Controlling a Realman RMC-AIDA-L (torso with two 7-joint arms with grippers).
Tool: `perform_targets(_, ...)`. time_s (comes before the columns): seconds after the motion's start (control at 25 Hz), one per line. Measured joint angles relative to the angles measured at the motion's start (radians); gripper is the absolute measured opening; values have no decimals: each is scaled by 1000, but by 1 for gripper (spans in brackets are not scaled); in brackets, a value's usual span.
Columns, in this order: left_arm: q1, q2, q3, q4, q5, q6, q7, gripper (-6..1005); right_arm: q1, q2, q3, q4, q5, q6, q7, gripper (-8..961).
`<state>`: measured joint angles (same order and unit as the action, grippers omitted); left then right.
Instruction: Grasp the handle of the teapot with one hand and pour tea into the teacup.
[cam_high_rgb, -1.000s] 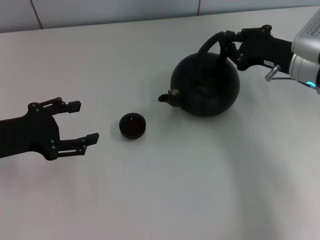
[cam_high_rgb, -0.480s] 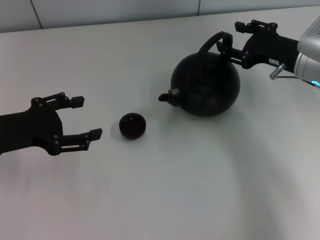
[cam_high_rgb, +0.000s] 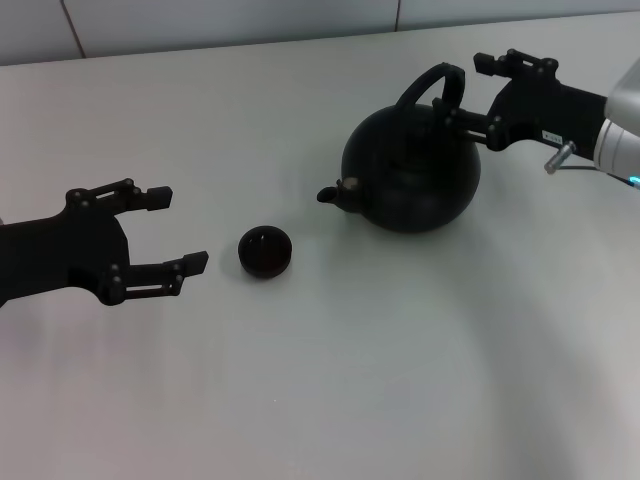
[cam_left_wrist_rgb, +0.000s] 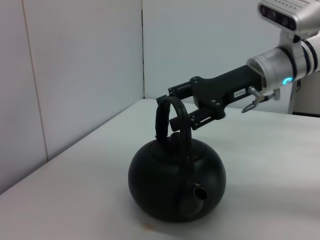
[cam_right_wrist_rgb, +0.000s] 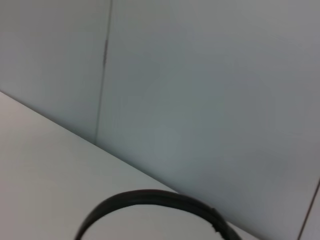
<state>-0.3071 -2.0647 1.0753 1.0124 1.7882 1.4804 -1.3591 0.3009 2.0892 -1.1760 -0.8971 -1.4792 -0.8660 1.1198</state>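
Observation:
The black teapot stands on the white table, its spout pointing at the small black teacup. Its arched handle stands upright. My right gripper is open, with its fingers on either side of the handle's rear part and not closed on it. The left wrist view shows the teapot, the handle and the right gripper. The right wrist view shows only the handle's arc. My left gripper is open and empty, left of the teacup.
A pale wall runs along the table's far edge behind the teapot. A small silver stub sticks out from the right wrist.
My right gripper has opened off the handle and drawn back slightly to the right. My left gripper has moved a little toward the teacup. The teapot and teacup have stayed put.

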Motion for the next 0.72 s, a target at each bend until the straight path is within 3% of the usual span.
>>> perform_targets(0.44,7,-2,0,0,-3,2,0,863,-135,3,4,-86,45,-135,0,744)
perform_targets(0.72,10,-2,0,2,-5,20,0,863,-162,-5,37,-82,84,-395,-5,744)
